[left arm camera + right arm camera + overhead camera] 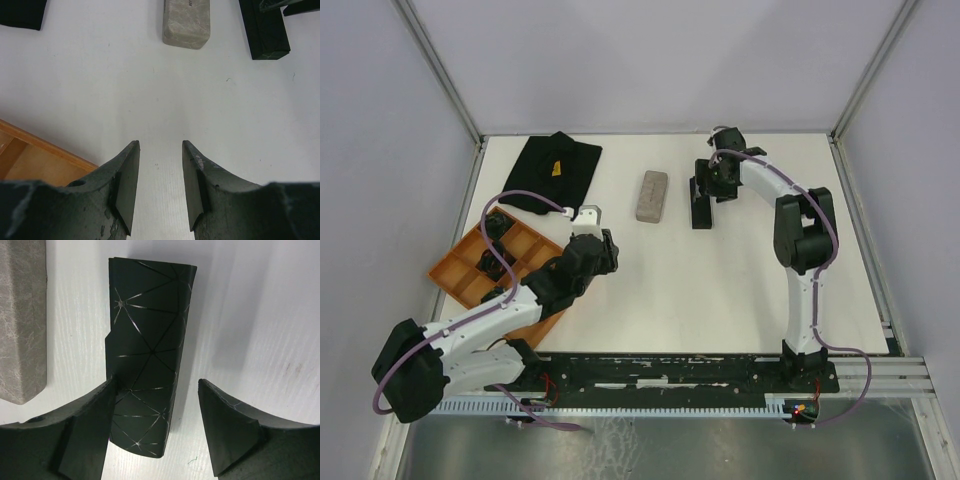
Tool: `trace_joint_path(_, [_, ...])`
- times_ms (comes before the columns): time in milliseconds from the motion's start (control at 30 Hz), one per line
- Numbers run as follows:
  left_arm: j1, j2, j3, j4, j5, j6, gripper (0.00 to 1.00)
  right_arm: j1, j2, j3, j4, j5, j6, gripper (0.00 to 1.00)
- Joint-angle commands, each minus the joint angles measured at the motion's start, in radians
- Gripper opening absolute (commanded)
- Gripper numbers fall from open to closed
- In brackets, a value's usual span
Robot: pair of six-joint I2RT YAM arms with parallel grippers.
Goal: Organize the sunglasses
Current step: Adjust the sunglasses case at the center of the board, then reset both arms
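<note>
left tool (160,145) narrow, empty | right tool (157,385) wide astride black case (150,325) | tray (457,248) contents unclear

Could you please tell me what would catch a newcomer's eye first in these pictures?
The right tool stands out, open over a black case with thin geometric lines, at the far right of the white table. Next comes the orange compartment tray at the left edge, holding dark items too small to identify. The left tool is open and empty beside it. A grey case lies at the far middle.
</note>
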Motion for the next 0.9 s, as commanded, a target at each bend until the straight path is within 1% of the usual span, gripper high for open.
trace_joint_path(0, [0.004,0.003,0.049,0.035,0.004,0.022,0.47,-0.005,-0.051,-0.051,0.02,0.012,-0.01,0.75])
trace_joint_path(133, [0.004,-0.001,0.057,0.035,0.002,0.022,0.47,-0.005,-0.085,-0.042,0.049,-0.035,0.004,0.79])
trace_joint_path(200, [0.004,-0.005,0.06,0.033,0.0,0.02,0.47,-0.005,-0.099,-0.033,0.055,-0.049,0.006,0.79])
trace_joint_path(367, [0.006,-0.017,0.066,0.026,-0.005,0.018,0.48,-0.005,-0.153,-0.039,0.086,-0.048,0.011,0.8])
trace_joint_path(467, [0.005,-0.022,0.072,0.021,-0.007,0.02,0.48,-0.005,-0.205,-0.07,0.118,-0.041,0.011,0.82])
trace_joint_path(567, [0.005,-0.025,0.083,0.011,-0.008,0.025,0.48,-0.006,-0.278,-0.124,0.172,-0.039,0.01,0.83])
trace_joint_path(733, [0.004,-0.055,0.106,-0.008,-0.012,0.031,0.51,-0.004,-0.484,-0.3,0.307,-0.03,0.018,0.88])
trace_joint_path(867, [0.004,-0.112,0.106,-0.005,-0.024,0.038,0.58,-0.004,-0.661,-0.449,0.391,-0.039,0.026,0.91])
